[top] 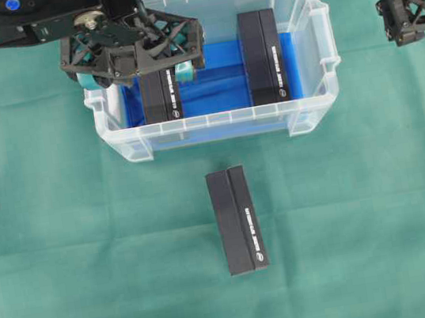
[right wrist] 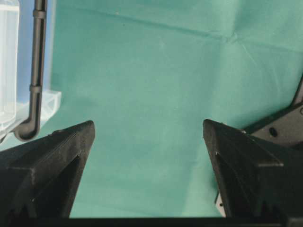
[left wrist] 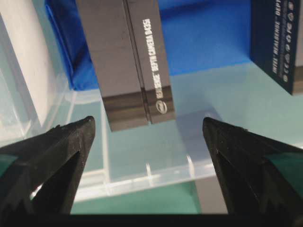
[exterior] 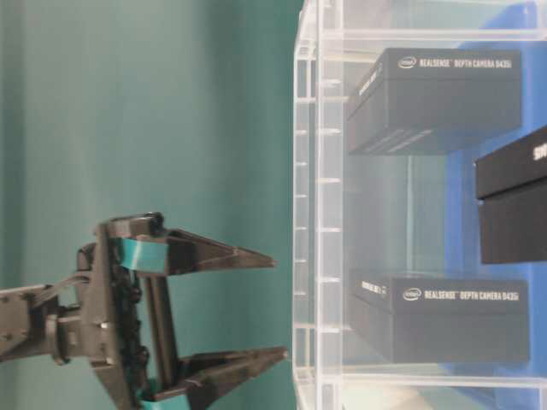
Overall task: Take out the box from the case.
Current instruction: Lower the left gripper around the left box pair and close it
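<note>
**Left tool spread above the left box in the case**

The case (top: 312, 104) is sitting on the green counter (top: 90, 249) toward the far side, its long axis running left to right, with a blue cloth (top: 218, 86) lining its bottom. Two dark boxes are lying inside it. The left box (top: 159, 99) and the right box (top: 263, 55) are both lying with their long axes running far to near, well apart from each other, their near ends close to the near wall of the case. A third box (top: 236, 219) is lying outside on the counter, near of the case, its long axis also running roughly far to near and slightly tilted.

The left tool (top: 136, 76) is hanging over the far left corner of the case with its jaws spread wide, straddling the far end of the left box without gripping it. The right tool (top: 407, 14) is hovering over bare counter to the right of the case, also spread wide and holding nothing.
</note>
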{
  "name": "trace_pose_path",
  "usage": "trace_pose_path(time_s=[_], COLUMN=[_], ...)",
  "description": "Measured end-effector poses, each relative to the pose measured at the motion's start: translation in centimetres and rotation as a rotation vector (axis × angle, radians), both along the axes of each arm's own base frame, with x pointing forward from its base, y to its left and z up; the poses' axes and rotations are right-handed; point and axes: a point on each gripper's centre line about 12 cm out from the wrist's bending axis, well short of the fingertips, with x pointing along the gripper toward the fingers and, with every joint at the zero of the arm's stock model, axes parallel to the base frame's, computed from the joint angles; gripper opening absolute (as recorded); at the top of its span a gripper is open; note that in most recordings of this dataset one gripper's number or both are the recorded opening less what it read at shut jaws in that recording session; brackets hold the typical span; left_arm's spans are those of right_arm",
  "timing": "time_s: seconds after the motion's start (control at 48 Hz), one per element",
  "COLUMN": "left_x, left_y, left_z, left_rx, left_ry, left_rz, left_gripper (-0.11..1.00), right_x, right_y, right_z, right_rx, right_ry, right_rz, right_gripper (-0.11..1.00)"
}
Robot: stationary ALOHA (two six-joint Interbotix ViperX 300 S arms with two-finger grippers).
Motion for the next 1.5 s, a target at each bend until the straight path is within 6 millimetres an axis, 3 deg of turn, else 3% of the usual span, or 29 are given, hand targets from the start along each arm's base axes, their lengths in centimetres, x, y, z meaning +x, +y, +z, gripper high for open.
trace_pose_path(time_s=[0.417, 0.938, 1.5], left_x=[-0.4, -1.1, -0.3], left_y=[0.3, 2.3, 3.0], left_z=[-3.2, -4.5, -6.9], left_rx=[-0.001, 0.001, -0.007], left_ry=[0.001, -0.004, 0.032], left_rz=[0.004, 0.051, 0.057], left_gripper=[0.97, 0.97, 0.97], right_x=[0.0, 0.2, 0.5], right_y=[0.0, -0.1, -0.2], right_z=[0.0, 0.1, 0.1], right_rx=[-0.001, -0.007, -0.011], right_ry=[0.000, -0.021, -0.040], right_rz=[0.000, -0.003, 0.002], right_gripper=[0.91, 0.91, 0.91])
